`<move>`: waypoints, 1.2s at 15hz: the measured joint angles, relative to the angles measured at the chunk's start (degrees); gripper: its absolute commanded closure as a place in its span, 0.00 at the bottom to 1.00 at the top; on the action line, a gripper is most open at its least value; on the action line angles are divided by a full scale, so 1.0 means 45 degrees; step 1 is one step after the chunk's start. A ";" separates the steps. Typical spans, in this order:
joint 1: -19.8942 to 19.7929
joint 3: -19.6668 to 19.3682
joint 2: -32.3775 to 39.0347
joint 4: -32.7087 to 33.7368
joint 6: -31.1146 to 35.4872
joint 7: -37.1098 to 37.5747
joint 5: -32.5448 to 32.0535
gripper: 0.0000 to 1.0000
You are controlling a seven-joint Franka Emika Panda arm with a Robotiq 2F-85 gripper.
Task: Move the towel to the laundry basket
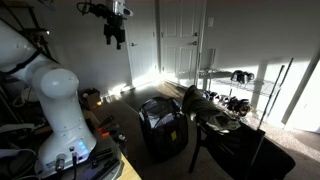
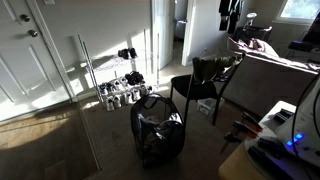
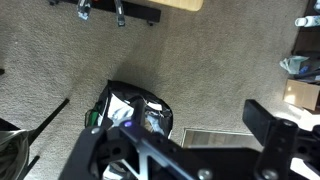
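The laundry basket [image 1: 163, 125] is a black mesh bin standing open on the carpet, seen in both exterior views [image 2: 157, 130] and from above in the wrist view [image 3: 130, 115]. The towel [image 2: 214, 68] is a dark olive cloth draped over the back of a black chair [image 2: 200, 90]; it also shows in an exterior view [image 1: 203, 104]. My gripper [image 1: 116, 36] hangs high in the air, well above and apart from both basket and towel. In the wrist view its fingers [image 3: 185, 140] are spread wide with carpet and part of the basket showing below between them.
A wire rack [image 2: 122, 88] with shoes stands by the white door [image 2: 35, 50]. A patch of wood floor lies beside the basket. Boxes and clutter [image 1: 92, 100] sit near the robot base [image 1: 60, 120]. A bed or couch [image 2: 280, 60] is behind the chair.
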 measured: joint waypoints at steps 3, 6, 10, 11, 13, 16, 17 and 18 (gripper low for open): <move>-0.0099 -0.0053 0.0806 -0.0203 0.1093 -0.0014 0.0008 0.00; -0.0405 -0.0219 0.1874 -0.0438 0.2279 -0.0022 0.0008 0.00; -0.0966 -0.0486 0.3197 -0.0596 0.3581 -0.0022 0.0003 0.00; -0.1070 -0.0556 0.3444 -0.0596 0.3756 -0.0022 0.0003 0.00; -0.1228 -0.0659 0.3828 -0.0595 0.4073 -0.0021 0.0003 0.00; -0.1343 -0.0734 0.4162 -0.0594 0.4457 -0.0001 0.0003 0.00; -0.1360 -0.0746 0.4229 -0.0593 0.4574 0.0016 0.0003 0.00; -0.1383 -0.0749 0.4275 -0.0592 0.4685 0.0046 -0.0003 0.00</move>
